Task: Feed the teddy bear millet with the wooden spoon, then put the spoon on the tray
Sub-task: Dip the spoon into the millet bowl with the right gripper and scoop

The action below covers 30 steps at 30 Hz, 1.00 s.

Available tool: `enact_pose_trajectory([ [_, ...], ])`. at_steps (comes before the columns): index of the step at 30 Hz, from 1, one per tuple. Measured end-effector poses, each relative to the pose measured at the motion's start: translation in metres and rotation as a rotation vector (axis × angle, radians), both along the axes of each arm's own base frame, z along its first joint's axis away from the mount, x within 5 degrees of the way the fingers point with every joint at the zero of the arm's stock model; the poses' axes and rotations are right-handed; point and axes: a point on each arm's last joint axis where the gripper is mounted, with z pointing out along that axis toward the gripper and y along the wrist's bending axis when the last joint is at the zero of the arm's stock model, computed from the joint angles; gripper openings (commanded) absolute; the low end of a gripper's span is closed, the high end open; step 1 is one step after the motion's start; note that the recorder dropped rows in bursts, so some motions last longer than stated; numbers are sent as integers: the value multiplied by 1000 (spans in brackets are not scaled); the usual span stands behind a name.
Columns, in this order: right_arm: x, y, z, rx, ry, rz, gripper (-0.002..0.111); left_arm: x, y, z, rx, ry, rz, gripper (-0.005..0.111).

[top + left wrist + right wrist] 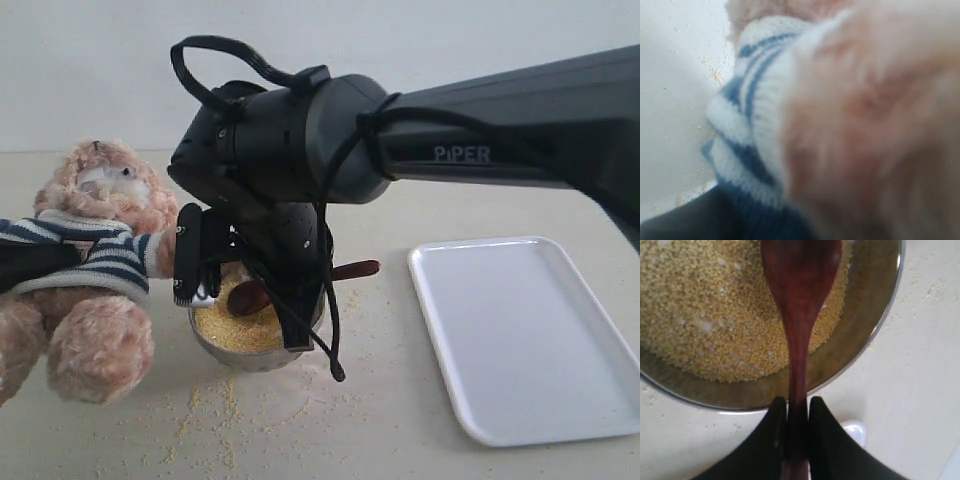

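Bright even light, soft shadows, teddy bear point(865, 125) blurred at close range

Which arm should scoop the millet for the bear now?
Right: the right gripper clamps the wooden spoon, its bowl over the millet. The left wrist view shows only the teddy bear close up.

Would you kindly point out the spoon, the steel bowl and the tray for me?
spoon point(800, 275), right wrist view, on its oval scoop.
steel bowl point(865, 315), right wrist view, on its bare inner wall.
tray point(520, 330), exterior view, on its bare floor.
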Motion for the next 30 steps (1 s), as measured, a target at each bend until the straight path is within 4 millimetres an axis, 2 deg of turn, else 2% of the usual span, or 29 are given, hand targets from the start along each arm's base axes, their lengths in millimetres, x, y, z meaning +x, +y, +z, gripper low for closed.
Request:
enact_pose_trajectory([
  [20,-3,7,-8,112,36,-105,0,0,0,0,1,-2,1,5],
  [30,-4,6,-8,108,48,-120,0,0,0,0,1,-2,1,5],
])
